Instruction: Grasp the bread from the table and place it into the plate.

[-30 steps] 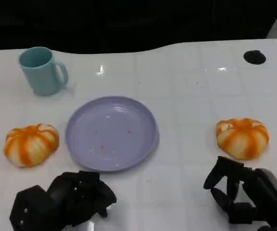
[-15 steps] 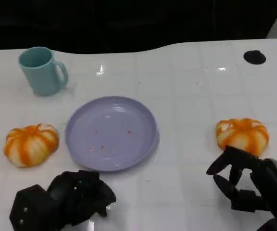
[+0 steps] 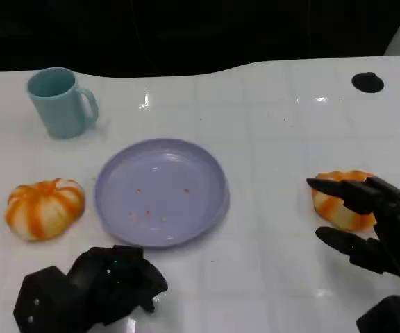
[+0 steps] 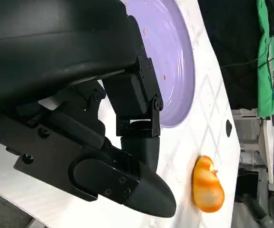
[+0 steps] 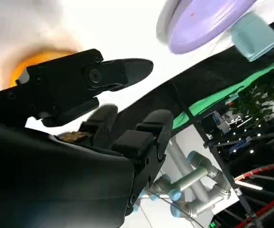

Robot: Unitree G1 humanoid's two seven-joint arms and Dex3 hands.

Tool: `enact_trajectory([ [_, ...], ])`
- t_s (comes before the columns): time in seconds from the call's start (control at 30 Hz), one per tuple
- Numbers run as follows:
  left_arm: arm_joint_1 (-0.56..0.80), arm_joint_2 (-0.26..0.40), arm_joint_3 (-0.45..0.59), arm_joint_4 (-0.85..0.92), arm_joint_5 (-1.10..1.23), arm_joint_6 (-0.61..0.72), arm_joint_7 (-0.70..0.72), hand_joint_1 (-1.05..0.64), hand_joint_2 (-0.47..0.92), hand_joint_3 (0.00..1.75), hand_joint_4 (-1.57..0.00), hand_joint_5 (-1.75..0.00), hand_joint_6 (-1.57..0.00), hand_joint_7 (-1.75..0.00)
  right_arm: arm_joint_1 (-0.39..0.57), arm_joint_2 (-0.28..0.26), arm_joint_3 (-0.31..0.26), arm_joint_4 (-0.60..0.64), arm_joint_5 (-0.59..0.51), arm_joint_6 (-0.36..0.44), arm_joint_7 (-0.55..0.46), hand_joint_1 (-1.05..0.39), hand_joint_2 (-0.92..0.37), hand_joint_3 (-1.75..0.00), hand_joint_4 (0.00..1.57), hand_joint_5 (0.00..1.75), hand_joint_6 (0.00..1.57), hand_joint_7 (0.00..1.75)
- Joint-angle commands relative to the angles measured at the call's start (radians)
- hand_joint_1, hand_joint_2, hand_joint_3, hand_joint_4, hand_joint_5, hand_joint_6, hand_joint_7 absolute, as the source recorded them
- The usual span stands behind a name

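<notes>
Two orange-and-white striped breads lie on the white table either side of a lilac plate (image 3: 162,191). The left bread (image 3: 45,208) sits apart from my left hand (image 3: 96,288), which rests near the table's front edge with its fingers curled in on nothing. My right hand (image 3: 380,222) hangs over the right bread (image 3: 333,208), fingers spread above and in front of it and hiding part of it; none visibly grips it. In the right wrist view the fingers (image 5: 94,76) reach past that bread (image 5: 32,61). The left wrist view has the plate (image 4: 175,61) and the right bread (image 4: 207,185).
A teal mug (image 3: 61,102) stands at the back left, behind the left bread. A black round mark (image 3: 367,82) lies at the back right. The table's far edge runs just behind the mug, against a dark background.
My right hand has moved forward from the front edge to the right bread and spread its fingers over it. The left hand, plate and left bread have not moved.
</notes>
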Motion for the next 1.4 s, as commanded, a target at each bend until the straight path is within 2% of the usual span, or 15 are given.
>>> enact_trajectory([
  [0.03, 0.005, 0.016, 0.008, 0.009, -0.002, 0.005, 0.000, -1.05, 0.86, 0.00, -0.87, -1.52, -1.28, -0.78, 0.015, -0.056, -0.014, -0.092, -0.055, 0.121, 0.026, -0.61, -0.92, -0.07, 0.11, 0.30, 0.34, 0.01],
  [0.13, 0.005, 0.017, 0.009, 0.012, -0.005, 0.003, -0.004, -1.05, 0.86, 0.00, -0.87, -1.52, -1.28, -0.78, 0.016, -0.087, -0.008, -0.153, -0.077, 0.216, 0.095, -0.64, -0.92, -0.06, 0.02, 0.23, 0.23, 0.00],
  [0.3, 0.008, 0.016, 0.007, 0.008, -0.002, 0.006, 0.002, -1.05, 0.86, 0.00, -0.88, -1.52, -1.29, -0.78, -0.002, -0.135, 0.013, -0.222, -0.120, 0.356, 0.225, -0.67, -0.92, -0.03, 0.00, 0.02, 0.14, 0.00],
  [0.5, 0.010, 0.016, 0.004, 0.006, 0.006, 0.000, 0.005, -1.05, 0.86, 0.01, -0.88, -1.52, -1.29, -0.78, -0.053, -0.173, 0.051, -0.255, -0.178, 0.481, 0.351, -0.71, -0.90, -0.01, 0.00, 0.00, 0.10, 0.00],
  [0.73, 0.012, 0.011, 0.005, 0.001, 0.001, 0.008, 0.006, -1.05, 0.85, 0.00, -0.87, -1.51, -1.29, -0.78, -0.115, -0.174, 0.105, -0.231, -0.204, 0.540, 0.405, -0.63, -0.81, 0.00, 0.05, 0.03, 0.17, 0.03],
  [1.0, 0.014, 0.010, 0.004, -0.007, 0.004, 0.012, 0.010, -1.05, 0.85, 0.00, -0.87, -1.51, -1.29, -0.78, -0.182, -0.155, 0.175, -0.193, -0.237, 0.616, 0.436, -0.53, -0.76, 0.00, 0.11, 0.08, 0.23, 0.03],
  [1.4, 0.023, 0.009, 0.003, -0.017, 0.000, 0.009, 0.006, -1.05, 0.86, 0.00, -0.86, -1.52, -1.29, -0.78, -0.262, -0.121, 0.255, -0.032, -0.238, 0.644, 0.400, -0.36, -0.74, 0.00, 0.16, 0.09, 0.29, 0.02],
])
